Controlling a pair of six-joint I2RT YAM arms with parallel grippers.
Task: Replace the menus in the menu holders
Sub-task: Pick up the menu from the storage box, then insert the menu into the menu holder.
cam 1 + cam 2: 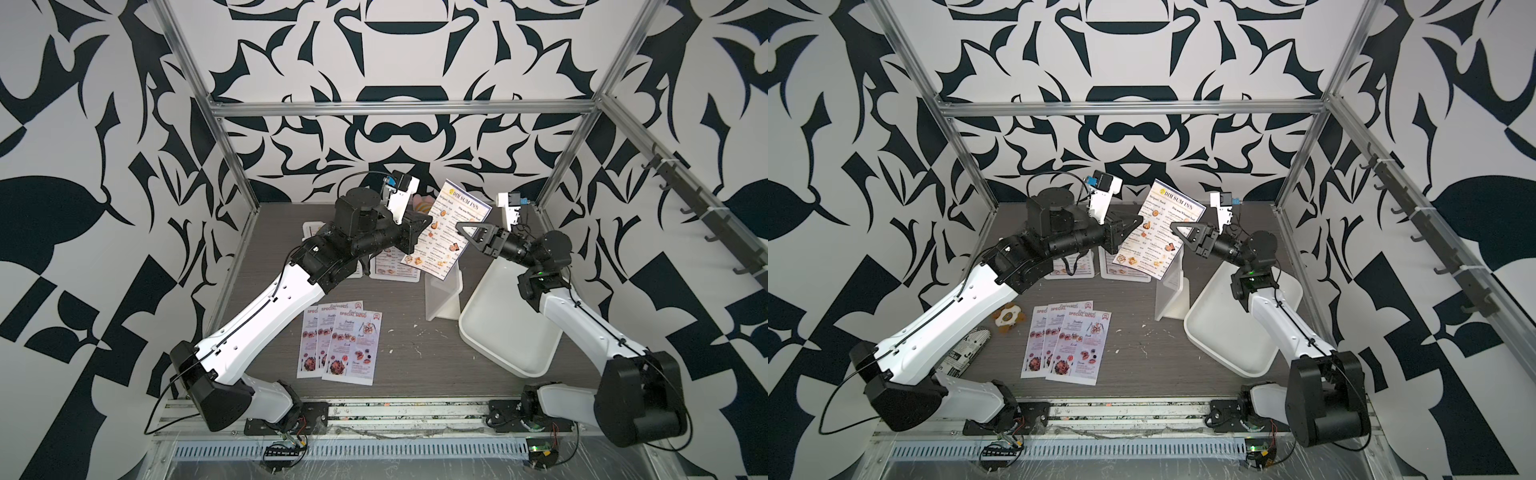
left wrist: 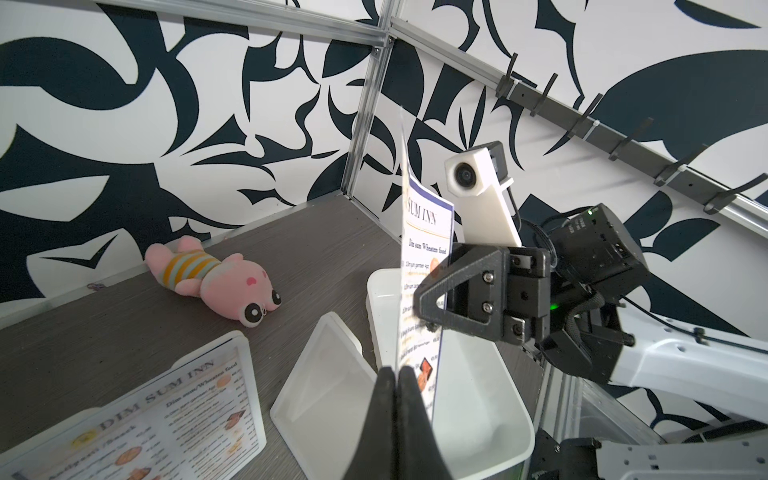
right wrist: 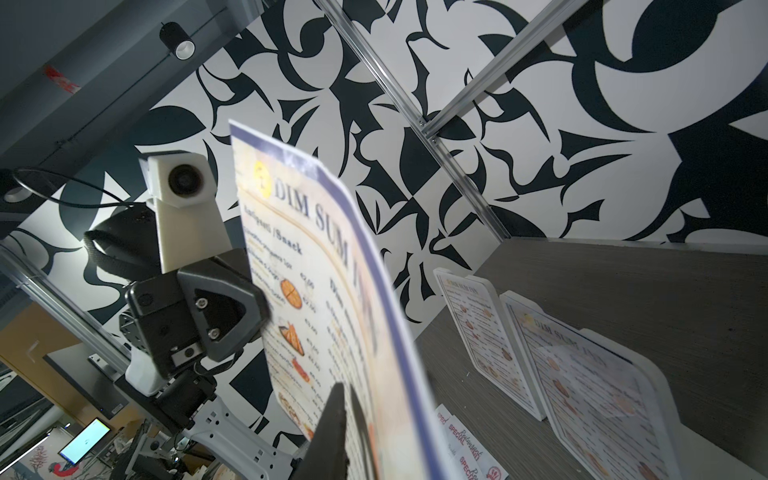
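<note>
Left claw [image 2: 397,376] clamped on one side edge of menu [image 1: 444,239], right claw [image 1: 460,227] clamped on opposite edge. Menu aloft over empty holder [image 1: 444,297], tray [image 1: 505,332] just beside. Flyers on desk in front.

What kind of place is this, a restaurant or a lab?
Most likely a robot lab cell, not a restaurant: an aluminium frame with patterned walls encloses a grey tabletop, with the left arm and right arm mounted at its front. A monitor shows beyond.
</note>
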